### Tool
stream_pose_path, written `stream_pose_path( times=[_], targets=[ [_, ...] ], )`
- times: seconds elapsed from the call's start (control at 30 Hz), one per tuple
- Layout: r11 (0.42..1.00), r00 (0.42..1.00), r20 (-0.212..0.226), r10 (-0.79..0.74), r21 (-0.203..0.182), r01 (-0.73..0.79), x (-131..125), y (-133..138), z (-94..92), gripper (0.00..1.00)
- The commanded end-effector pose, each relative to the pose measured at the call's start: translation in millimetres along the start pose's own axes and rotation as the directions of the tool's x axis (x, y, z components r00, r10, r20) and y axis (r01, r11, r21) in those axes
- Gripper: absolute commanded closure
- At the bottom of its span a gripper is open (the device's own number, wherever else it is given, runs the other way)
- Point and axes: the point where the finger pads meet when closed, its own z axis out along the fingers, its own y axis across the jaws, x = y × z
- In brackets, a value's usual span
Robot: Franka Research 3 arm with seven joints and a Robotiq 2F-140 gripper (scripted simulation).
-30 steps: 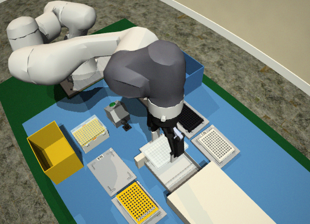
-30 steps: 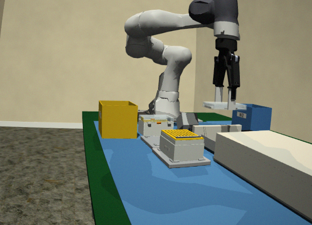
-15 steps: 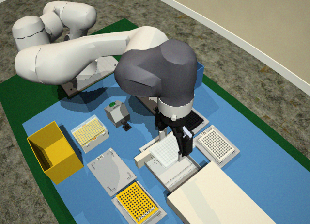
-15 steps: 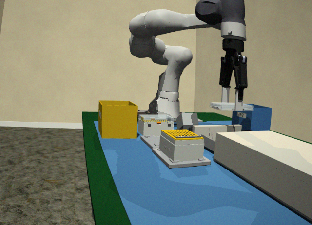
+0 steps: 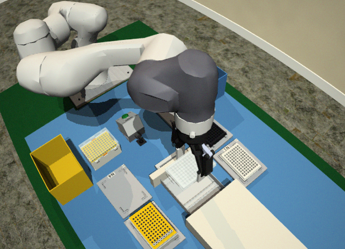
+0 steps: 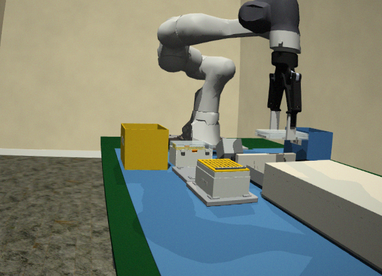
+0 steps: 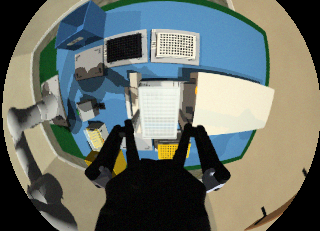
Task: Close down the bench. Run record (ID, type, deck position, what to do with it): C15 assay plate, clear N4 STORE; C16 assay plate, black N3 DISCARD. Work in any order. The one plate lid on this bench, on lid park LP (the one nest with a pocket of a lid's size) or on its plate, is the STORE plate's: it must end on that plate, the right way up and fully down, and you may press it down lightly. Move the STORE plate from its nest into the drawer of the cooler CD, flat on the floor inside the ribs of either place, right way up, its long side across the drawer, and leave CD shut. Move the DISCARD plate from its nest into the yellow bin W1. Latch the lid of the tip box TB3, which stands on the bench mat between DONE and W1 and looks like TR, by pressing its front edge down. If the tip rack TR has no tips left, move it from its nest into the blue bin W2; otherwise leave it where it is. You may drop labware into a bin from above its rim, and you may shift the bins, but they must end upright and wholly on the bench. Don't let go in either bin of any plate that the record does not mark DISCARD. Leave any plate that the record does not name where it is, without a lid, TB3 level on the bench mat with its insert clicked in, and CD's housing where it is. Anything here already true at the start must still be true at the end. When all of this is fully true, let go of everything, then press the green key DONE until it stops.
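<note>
My gripper (image 5: pixel 192 163) (image 6: pixel 282 125) (image 7: pixel 159 114) is shut on the clear assay plate (image 5: pixel 181 171) (image 6: pixel 271 133) (image 7: pixel 160 107) by its long sides. It holds the plate level, well above the open drawer (image 5: pixel 194 194) (image 6: pixel 265 160) of the cream cooler CD (image 5: pixel 242 215) (image 6: pixel 323 186) (image 7: pixel 234 103). I cannot tell whether a lid sits on the plate. Nest N4 (image 5: pixel 124 189) is bare. The black plate (image 5: pixel 215 133) (image 7: pixel 126 46) sits in its nest, partly hidden by my wrist. TB3 (image 5: pixel 98 147) (image 6: pixel 189 154) stands beside the yellow bin W1 (image 5: pixel 60 168) (image 6: pixel 143 146).
Tip rack TR (image 5: pixel 151 225) (image 6: pixel 222 177) has a yellow top with mostly dark holes and a pale row at its near edge. A white plate (image 5: pixel 241 160) (image 7: pixel 175 46) rests in the nest marked N1. The blue bin W2 (image 5: pixel 222 79) (image 6: pixel 317 143) (image 7: pixel 80 31) stands at the back. The green key DONE (image 5: pixel 125 116) tops a grey box.
</note>
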Motion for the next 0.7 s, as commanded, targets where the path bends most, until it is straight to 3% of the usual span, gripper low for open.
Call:
stream_pose_path(
  times=[0.0, 0.67],
  targets=[
    [1.0, 1.0, 0.0, 0.006, -0.007, -0.006, -1, 2, 2.3, 1.0],
    [1.0, 1.0, 0.0, 0.006, -0.007, -0.006, -1, 2, 26.3, 1.0]
  ],
)
